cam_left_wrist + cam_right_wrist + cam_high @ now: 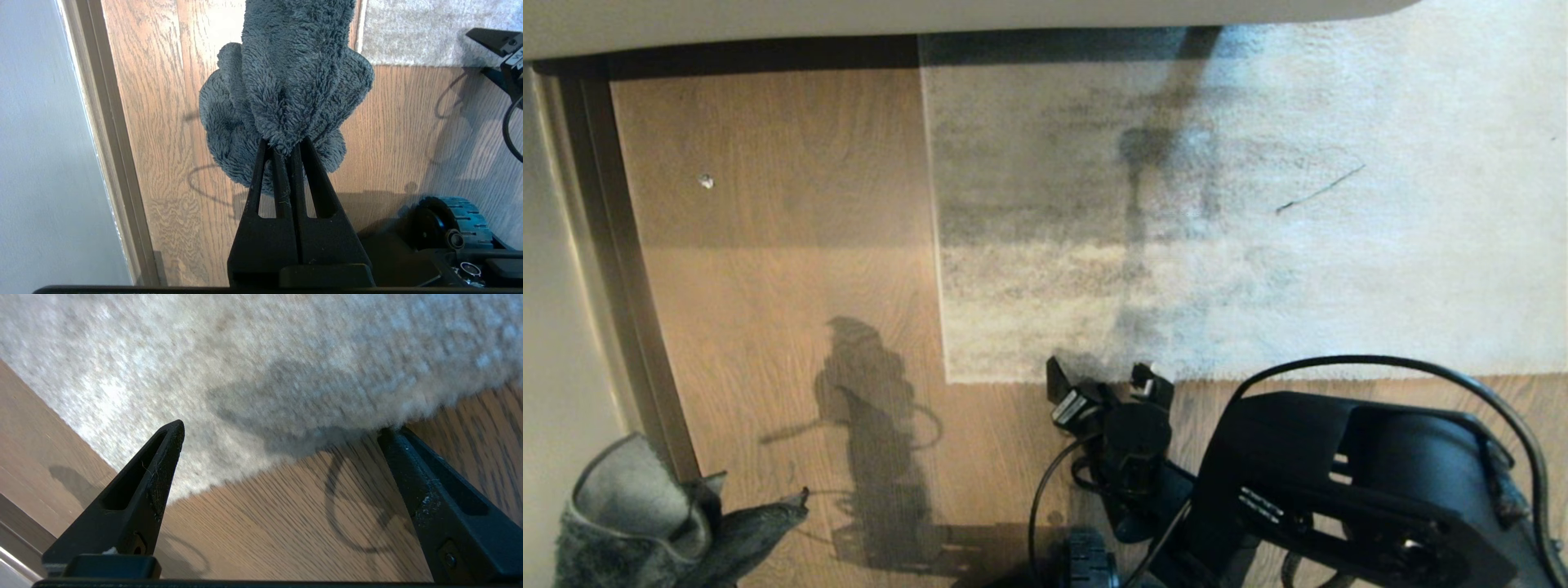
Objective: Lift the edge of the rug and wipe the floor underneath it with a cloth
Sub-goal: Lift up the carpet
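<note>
The grey-beige rug lies flat, and its rug edge (1258, 377) runs along the near side to a square corner (949, 380). My right gripper (1103, 377) is low at that border near the corner, open and holding nothing. In the right wrist view the right gripper (282, 433) has one fingertip over the pile and the other at the rug edge (245, 473), with rug pile (286, 526) between them. My left gripper (284, 143) is shut on the dark grey fluffy cloth (294, 73), which hangs above the floor (784, 269). The cloth (645, 523) shows at the near left in the head view.
A pale wall (564, 269) with a brown skirting strip (613, 245) borders the floor on the left. A pale furniture edge (931, 16) overhangs the far side. A small white speck (706, 181) lies on the planks. My base wheel (453, 220) sits close by.
</note>
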Robot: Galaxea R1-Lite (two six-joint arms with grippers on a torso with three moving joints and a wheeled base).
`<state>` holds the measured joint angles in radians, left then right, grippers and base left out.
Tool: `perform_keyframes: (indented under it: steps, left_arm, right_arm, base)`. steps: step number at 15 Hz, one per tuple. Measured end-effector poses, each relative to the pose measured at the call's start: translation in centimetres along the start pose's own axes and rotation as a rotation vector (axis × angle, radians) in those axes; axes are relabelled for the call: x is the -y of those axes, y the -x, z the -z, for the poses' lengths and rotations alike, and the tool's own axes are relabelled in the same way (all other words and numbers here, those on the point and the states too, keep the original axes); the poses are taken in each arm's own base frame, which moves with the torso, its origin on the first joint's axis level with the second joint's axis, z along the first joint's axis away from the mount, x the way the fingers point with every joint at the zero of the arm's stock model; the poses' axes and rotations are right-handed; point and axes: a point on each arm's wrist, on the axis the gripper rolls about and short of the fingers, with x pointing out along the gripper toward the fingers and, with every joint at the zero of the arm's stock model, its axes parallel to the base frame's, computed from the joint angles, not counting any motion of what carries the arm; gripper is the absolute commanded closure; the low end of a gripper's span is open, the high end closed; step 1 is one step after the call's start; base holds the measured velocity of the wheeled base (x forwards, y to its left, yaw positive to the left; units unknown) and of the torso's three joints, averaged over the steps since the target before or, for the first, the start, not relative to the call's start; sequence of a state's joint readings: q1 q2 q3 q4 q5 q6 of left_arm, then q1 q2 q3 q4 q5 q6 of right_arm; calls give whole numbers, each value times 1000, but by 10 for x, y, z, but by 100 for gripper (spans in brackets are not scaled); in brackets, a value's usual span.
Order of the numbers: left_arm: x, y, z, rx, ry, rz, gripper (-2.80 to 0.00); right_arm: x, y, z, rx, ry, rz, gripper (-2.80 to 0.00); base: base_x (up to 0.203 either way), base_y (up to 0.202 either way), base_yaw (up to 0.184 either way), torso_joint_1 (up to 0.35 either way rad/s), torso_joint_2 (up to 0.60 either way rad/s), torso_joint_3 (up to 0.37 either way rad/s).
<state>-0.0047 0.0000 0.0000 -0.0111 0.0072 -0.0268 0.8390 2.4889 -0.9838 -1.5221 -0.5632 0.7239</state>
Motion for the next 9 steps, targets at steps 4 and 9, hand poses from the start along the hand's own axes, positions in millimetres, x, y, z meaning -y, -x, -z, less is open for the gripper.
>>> perform_keyframes:
  steps: [4,9]
  left_arm:
    - [0,0,0,0,0,0,0]
    - [0,0,0,0,0,-1,0]
  right_arm:
    - [-2,-7,-8,28,16,-1,-280]
    - [-11,-8,-20,55,26,-23,-280]
  base:
    - [0,0,0,0,0,0]
    - [0,0,0,0,0,0]
